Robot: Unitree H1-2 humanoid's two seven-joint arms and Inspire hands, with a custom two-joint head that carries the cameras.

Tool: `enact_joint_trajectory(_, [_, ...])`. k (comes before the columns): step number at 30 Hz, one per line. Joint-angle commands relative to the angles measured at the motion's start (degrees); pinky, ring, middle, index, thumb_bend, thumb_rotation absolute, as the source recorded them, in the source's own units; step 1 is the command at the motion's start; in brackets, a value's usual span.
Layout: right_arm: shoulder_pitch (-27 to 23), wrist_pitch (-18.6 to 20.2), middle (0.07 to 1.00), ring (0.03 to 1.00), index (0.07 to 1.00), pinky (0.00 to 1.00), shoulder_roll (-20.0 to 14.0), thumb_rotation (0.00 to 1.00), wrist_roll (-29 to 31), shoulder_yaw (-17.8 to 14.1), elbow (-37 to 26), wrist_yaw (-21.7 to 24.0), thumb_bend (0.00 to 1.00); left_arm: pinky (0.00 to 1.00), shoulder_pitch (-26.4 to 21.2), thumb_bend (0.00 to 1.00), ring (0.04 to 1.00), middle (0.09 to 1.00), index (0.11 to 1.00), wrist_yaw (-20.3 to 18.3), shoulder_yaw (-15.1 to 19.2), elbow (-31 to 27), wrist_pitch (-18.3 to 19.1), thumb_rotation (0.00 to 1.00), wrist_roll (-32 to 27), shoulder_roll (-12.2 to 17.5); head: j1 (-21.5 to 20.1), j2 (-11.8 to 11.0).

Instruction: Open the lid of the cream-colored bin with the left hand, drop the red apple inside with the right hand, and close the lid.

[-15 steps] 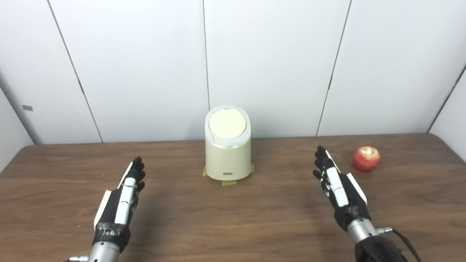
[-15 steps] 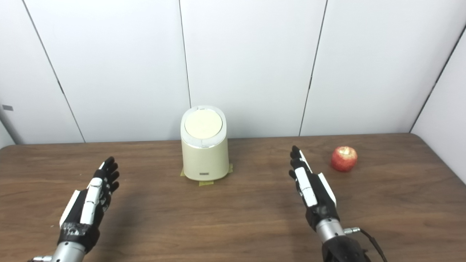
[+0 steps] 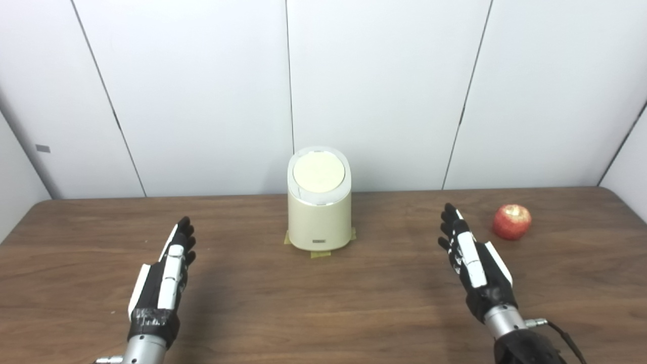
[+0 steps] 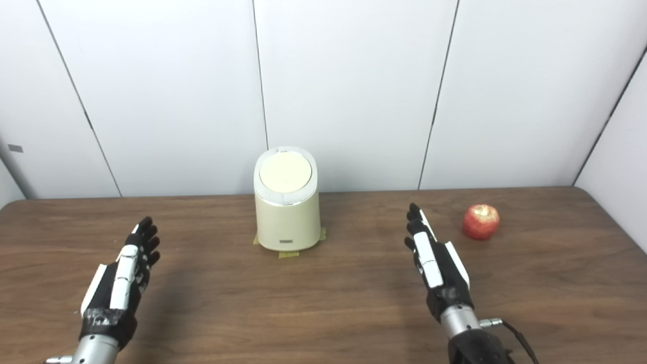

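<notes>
A cream-colored bin (image 3: 319, 212) stands at the middle back of the wooden table, its round lid (image 3: 319, 172) lying flat and closed. The red apple (image 3: 511, 221) rests on the table at the right, apart from everything. My left hand (image 3: 164, 278) hovers over the table at the lower left, open with fingers stretched forward, well short and left of the bin. My right hand (image 3: 472, 260) is open too, fingers extended, just left of and nearer than the apple, touching nothing.
Yellow tape pieces (image 3: 319, 253) mark the bin's foot. White wall panels (image 3: 379, 91) rise right behind the table's far edge. The table's right edge runs close past the apple.
The whole picture has shifted slightly, so the camera moved. My two hands, the bin and apple stay as they were.
</notes>
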Motion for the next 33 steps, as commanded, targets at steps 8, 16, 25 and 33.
enact_joint_trajectory(8, [-1.8, -0.1, 1.000, 1.000, 1.000, 0.95, -0.3, 0.98, 0.6, -0.4, -2.3, -0.1, 0.64, 1.00, -1.8, 0.45, 1.000, 1.000, 1.000, 0.1, -0.6, -1.4, -0.6, 0.96, 0.9, 1.1, -0.4, -0.4])
enact_joint_trajectory(16, [-1.3, 0.0, 1.000, 1.000, 1.000, 0.93, -0.3, 0.99, 0.0, -0.1, -3.2, -0.2, 0.62, 1.00, -1.2, 0.51, 1.000, 1.000, 1.000, -0.1, -2.2, -2.0, 0.2, 0.76, 4.0, 3.0, -1.2, -1.2])
enact_joint_trajectory(25, [0.1, -0.4, 1.000, 1.000, 1.000, 0.92, -0.6, 0.98, 0.2, -0.5, -4.0, -0.1, 0.61, 0.97, -1.9, 0.54, 1.000, 1.000, 1.000, 0.5, -2.1, -3.5, 1.2, 0.70, 5.1, 3.1, -1.0, -2.6])
enact_joint_trajectory(33, [0.8, -0.5, 1.000, 0.994, 1.000, 0.91, -0.1, 0.99, -0.2, 0.1, -3.9, -0.3, 0.59, 0.90, -7.9, 0.60, 0.972, 0.987, 1.000, 0.8, -1.2, -4.0, 5.8, 0.50, 6.0, 4.9, -1.1, -3.5])
